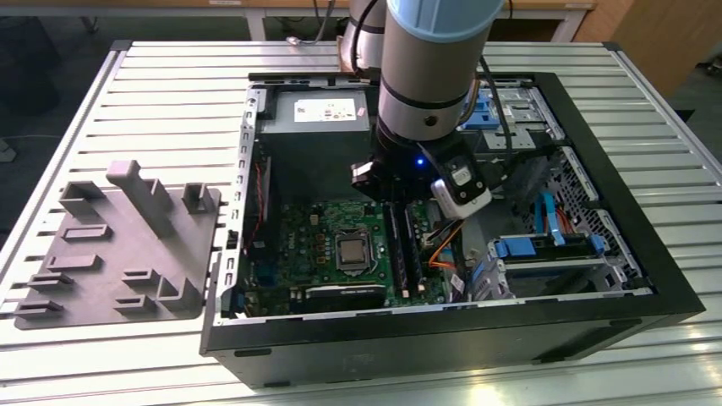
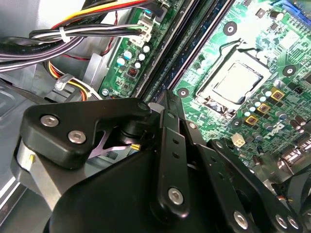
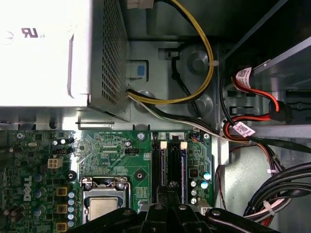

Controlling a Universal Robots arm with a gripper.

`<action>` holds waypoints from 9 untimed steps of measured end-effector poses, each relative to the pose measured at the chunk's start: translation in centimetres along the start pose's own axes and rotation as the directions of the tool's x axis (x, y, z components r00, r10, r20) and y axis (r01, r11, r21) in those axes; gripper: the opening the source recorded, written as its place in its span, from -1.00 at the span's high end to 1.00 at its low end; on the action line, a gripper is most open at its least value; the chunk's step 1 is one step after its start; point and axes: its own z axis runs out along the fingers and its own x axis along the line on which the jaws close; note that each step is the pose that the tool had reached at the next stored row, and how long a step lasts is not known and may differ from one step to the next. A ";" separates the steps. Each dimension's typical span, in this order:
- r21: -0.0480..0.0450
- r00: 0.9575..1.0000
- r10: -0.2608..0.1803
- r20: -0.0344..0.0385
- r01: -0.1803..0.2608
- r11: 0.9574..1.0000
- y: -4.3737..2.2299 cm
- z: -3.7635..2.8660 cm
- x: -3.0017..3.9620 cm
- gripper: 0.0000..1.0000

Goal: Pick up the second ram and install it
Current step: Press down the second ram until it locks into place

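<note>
**Fingers pinched together over the memory slots**

Fingers (image 2: 168,114) were drawn close into one narrow tip, and the gripper (image 2: 165,97) pointed straight down at the long black memory slots (image 3: 160,170) on the green motherboard (image 3: 112,155). With so little gap, they looked set to bear down on a thin edge rather than to reach round something broad. Whether a board edge lay between them I could not tell, because the linkages hid the contact.

The second ram (image 3: 184,170), as I judged it, was the blue stick standing on edge in one of those slots, with pale latch clips at the far end of the row. In the second wrist view the same blue strip (image 2: 199,48) ran along the slot toward the gripper's tip. It appeared to be in the slot already. Whether it had been pressed fully home, the pictures did not show.

In the exterior view the arm (image 1: 434,68) stood almost upright inside the open computer case (image 1: 451,330), probably so that any push would go squarely down the slot. The square silver processor (image 3: 103,208) lay just beside the slots. The power supply (image 3: 43,48) sat at the far end of the case, and its cables (image 3: 194,97) looped clear of the slots. A grey fixture (image 1: 113,254) rested on the table to the exterior view's left, right beside the case.
</note>
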 end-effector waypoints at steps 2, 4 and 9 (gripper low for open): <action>0.000 1.000 0.000 0.000 0.000 1.000 -0.08 -0.01 0.00 0.79; 0.000 1.000 0.000 0.000 0.000 1.000 -0.21 -0.02 -0.01 0.79; 0.000 1.000 0.000 0.000 0.000 1.000 -0.52 -0.04 -0.01 0.79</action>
